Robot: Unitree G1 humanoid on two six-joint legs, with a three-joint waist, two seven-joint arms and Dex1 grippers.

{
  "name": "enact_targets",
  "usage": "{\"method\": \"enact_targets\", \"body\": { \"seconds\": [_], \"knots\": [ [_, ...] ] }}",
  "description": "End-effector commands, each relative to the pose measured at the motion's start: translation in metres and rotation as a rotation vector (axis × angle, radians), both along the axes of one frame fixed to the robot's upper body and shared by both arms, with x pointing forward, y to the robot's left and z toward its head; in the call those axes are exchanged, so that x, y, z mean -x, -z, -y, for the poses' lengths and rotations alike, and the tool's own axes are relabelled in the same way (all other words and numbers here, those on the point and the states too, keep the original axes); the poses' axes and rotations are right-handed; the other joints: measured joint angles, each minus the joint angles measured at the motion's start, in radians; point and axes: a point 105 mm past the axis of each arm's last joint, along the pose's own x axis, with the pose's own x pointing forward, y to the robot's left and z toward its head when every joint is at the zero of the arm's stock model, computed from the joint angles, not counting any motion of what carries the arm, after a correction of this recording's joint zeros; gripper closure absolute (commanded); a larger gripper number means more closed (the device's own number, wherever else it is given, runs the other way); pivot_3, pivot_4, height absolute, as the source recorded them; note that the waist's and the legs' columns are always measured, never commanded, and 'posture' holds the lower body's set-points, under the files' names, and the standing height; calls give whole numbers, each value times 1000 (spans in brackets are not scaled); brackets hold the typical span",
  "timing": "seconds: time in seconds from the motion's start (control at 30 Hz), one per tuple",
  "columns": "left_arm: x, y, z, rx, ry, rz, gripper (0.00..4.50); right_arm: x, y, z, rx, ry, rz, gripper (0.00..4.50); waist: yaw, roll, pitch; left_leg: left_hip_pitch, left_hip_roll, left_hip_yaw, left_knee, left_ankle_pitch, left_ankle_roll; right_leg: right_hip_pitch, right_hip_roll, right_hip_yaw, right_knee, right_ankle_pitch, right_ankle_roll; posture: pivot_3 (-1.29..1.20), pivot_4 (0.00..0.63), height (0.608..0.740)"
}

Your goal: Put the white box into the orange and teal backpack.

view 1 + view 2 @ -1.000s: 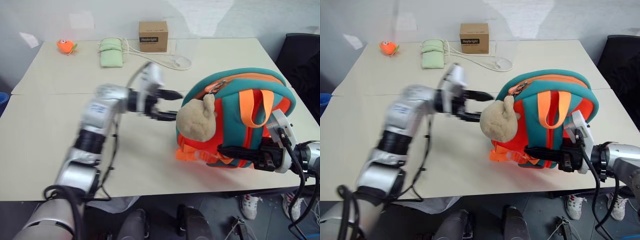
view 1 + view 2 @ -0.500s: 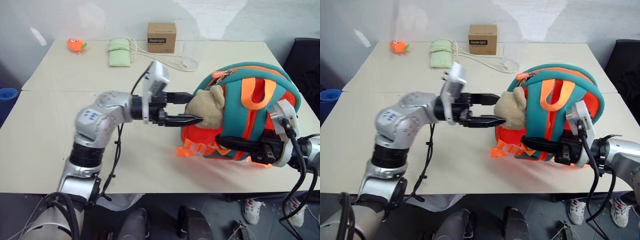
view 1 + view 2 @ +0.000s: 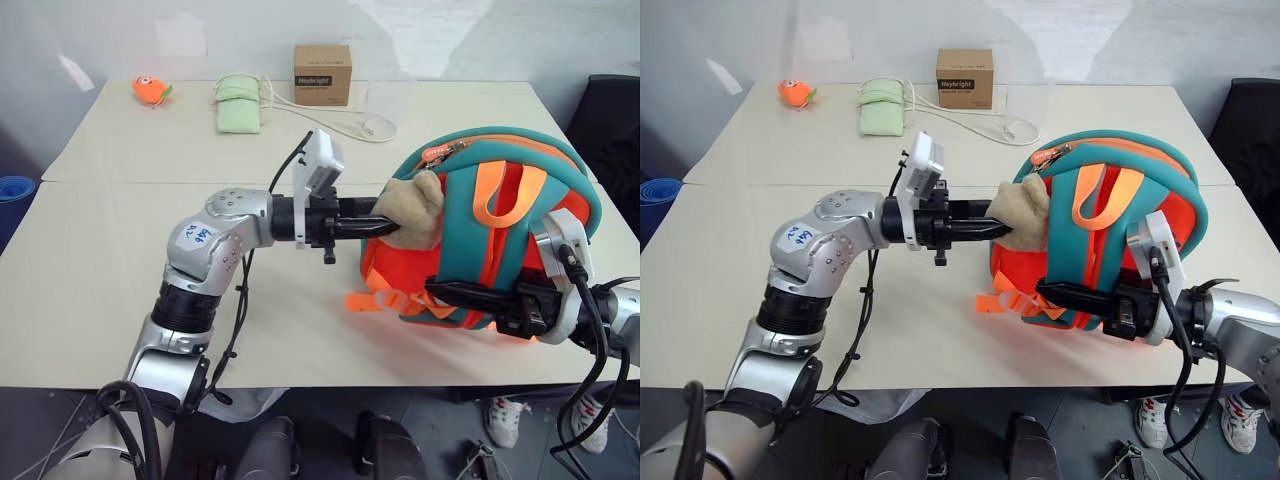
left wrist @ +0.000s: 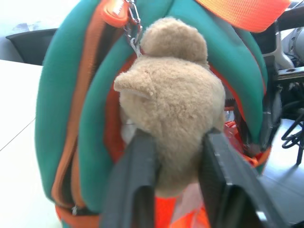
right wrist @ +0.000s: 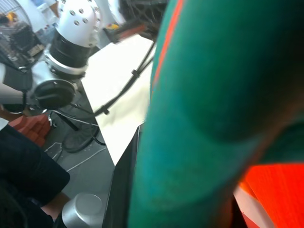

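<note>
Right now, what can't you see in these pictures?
- The white box: whether it's inside the backpack can't be told; the padded shell hides the inside.
- Right gripper: in the right wrist view, teal fabric covers its fingers.
- Brown box: label too small to read in the head views.
- Plush toy: face turned away, left wrist view.

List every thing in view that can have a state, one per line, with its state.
Orange and teal backpack: upright on the table, zipper shut.
Tan plush toy: hanging from the zipper pull, pinched by the left gripper.
Left gripper: shut on the plush toy.
Right gripper: shut on the backpack's lower front.
Small brown cardboard box: closed, upright at the table's far edge.
Pale green pouch: lying flat.
</note>
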Motion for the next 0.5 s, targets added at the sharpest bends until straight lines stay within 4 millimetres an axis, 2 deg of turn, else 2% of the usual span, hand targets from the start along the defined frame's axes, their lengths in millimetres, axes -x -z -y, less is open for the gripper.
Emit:
{"method": "enact_targets", "body": {
  "seconds": [0.03, 0.17, 0.27, 0.37, 0.4, 0.5],
  "knots": [
    [-11, -16, -29, -16, -66, 57, 4225, 4, -10, 11, 1, 38, 64, 4500, -3, 0, 0, 0, 0, 0, 0, 0, 0, 0, 0, 0, 0, 0, 0, 0, 150, 740],
    [-53, 7, -82, -278, -258, 213, 4294, 21, -12, 19, -9, -8, 48, 4500, -6, 0, 0, 2, 0, 3, -1, 0, 0, 0, 3, -1, 0, 0, 0, 0, 150, 740],
    [-60, 21, -98, -389, -244, 294, 4294, 23, -10, 23, -6, 2, 42, 4500, -5, 0, 0, 3, 0, 5, -1, -1, 1, 0, 2, 1, -1, 0, 0, 0, 150, 740],
    [-59, 52, -89, -511, -171, 389, 4294, 17, -5, 27, 10, 39, 43, 4500, -3, 0, 0, 2, 0, 5, -1, -2, 2, -1, -2, 1, -3, 0, 0, 0, 150, 740],
    [-58, 66, -78, -541, -141, 429, 4294, 14, -2, 29, 13, 55, 46, 4500, -1, 0, 0, 2, 0, 4, -1, -3, 2, -1, -2, 1, -3, 0, 0, 0, 150, 740],
    [-53, 88, -43, -537, -80, 492, 4294, 6, 3, 32, 19, 88, 55, 4500, 4, 0, 0, 0, 0, 3, -1, -4, 3, 0, -3, 4, -4, 1, 1, 0, 150, 740]
  ]
}}
